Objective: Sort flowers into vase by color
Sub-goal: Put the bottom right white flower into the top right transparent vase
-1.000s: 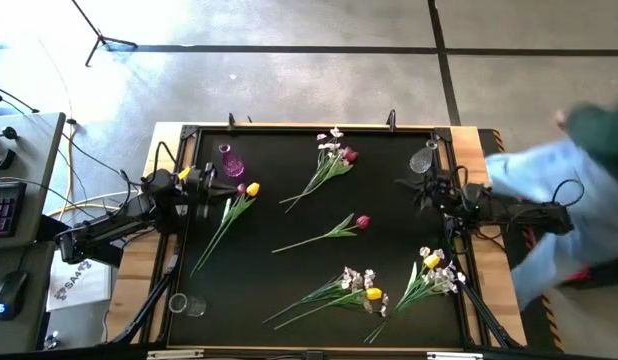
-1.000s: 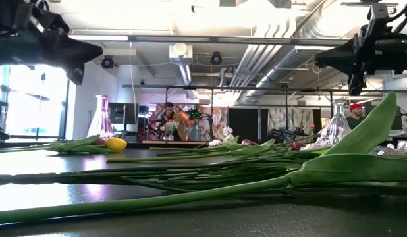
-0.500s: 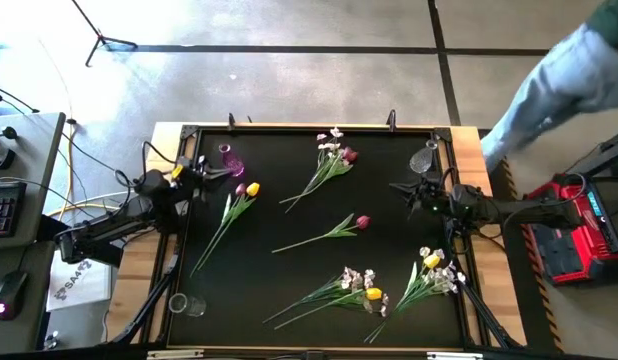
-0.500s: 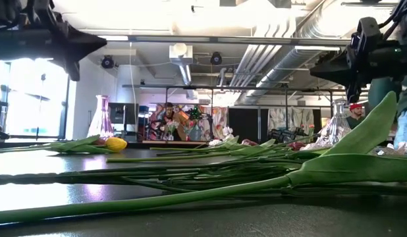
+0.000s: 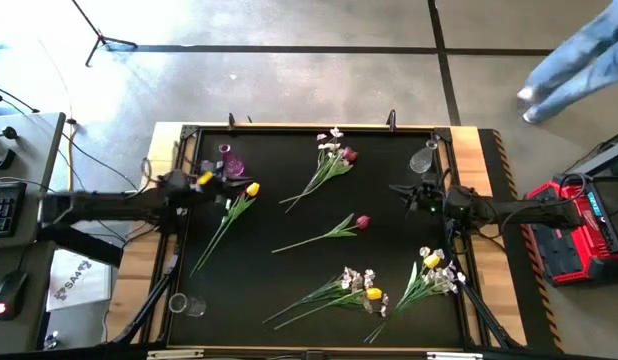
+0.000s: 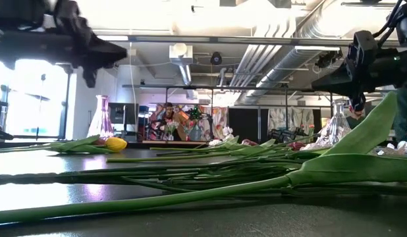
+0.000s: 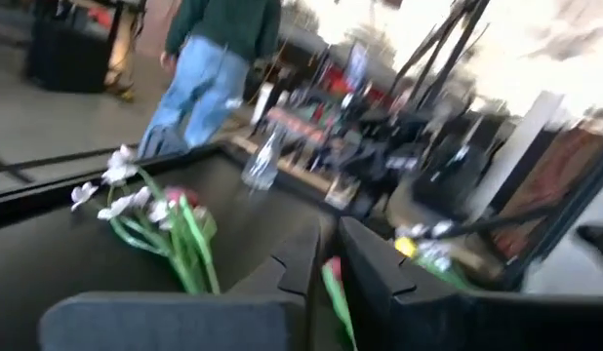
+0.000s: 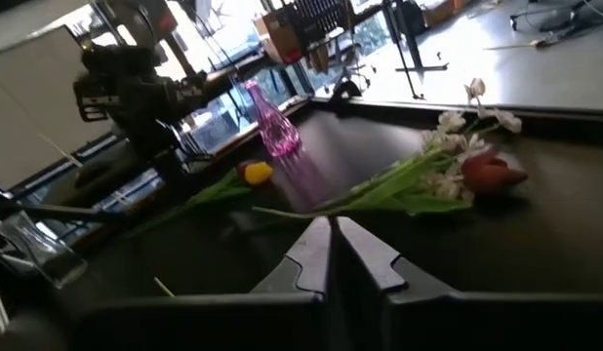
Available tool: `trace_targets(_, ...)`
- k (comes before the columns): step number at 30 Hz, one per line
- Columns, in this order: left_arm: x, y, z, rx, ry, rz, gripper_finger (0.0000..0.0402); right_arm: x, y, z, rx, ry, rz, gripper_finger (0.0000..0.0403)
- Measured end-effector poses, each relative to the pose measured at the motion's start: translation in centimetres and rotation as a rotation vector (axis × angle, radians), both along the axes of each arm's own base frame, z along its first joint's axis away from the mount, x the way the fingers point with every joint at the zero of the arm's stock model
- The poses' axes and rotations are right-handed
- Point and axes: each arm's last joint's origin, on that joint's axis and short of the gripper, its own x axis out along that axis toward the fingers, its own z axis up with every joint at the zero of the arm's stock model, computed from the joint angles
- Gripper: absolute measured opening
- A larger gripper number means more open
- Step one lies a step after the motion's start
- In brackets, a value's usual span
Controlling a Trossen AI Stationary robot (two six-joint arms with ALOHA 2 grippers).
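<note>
Green-stemmed flowers lie flat on the black table [image 5: 289,190]. A yellow tulip [image 5: 252,188] lies at the left. A dark red tulip [image 5: 362,222] lies in the middle. A white spray with a red tulip [image 5: 334,150] lies at the far side. White sprays with yellow tulips lie near the front [image 5: 367,290] and at the right [image 5: 434,263]. My left gripper [image 5: 217,178] hovers shut above the table beside the pink vase [image 5: 229,160], touching nothing. My right gripper [image 5: 397,189] hovers shut near the clear vase [image 5: 424,158], empty.
A small clear glass [image 5: 184,303] stands at the near left corner. The pink vase [image 8: 272,132] and the clear vase [image 6: 335,128] stand upright at the far left and far right. A person [image 5: 579,70] moves on the floor beyond the far right corner.
My left gripper has reached toward the table's right edge, out over the table by the pink vase. My right gripper has moved a little toward the table's left edge and come down slightly. The person at the right has walked away toward the far side. The flowers have not moved.
</note>
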Motion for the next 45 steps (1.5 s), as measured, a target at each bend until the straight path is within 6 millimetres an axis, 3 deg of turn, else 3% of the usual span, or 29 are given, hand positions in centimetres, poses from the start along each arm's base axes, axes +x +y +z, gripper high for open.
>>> trace_targets(7,5.9,0.1,1.0,0.067,0.201,0.031,0.0093,0.1,0.0,-0.1,0.001,0.011,0.003,0.0047)
trace_targets(13,11.0,1.4,0.8,0.030,0.415,0.077,0.0147,0.2,0.1,-0.2,0.022,0.020,0.039,0.0068)
trace_targets(23,17.5,4.4,-0.2,-0.011,0.588,0.127,0.0152,0.4,0.2,-0.7,0.087,0.053,0.077,0.0069)
trace_targets(34,21.9,9.9,-3.0,-0.169,0.857,0.142,0.0151,0.8,0.2,-1.5,0.140,0.115,0.070,0.0069)
trace_targets(45,22.7,9.5,-2.8,-0.152,0.896,0.066,0.0151,1.0,0.2,-2.1,0.214,0.148,0.024,0.0069)
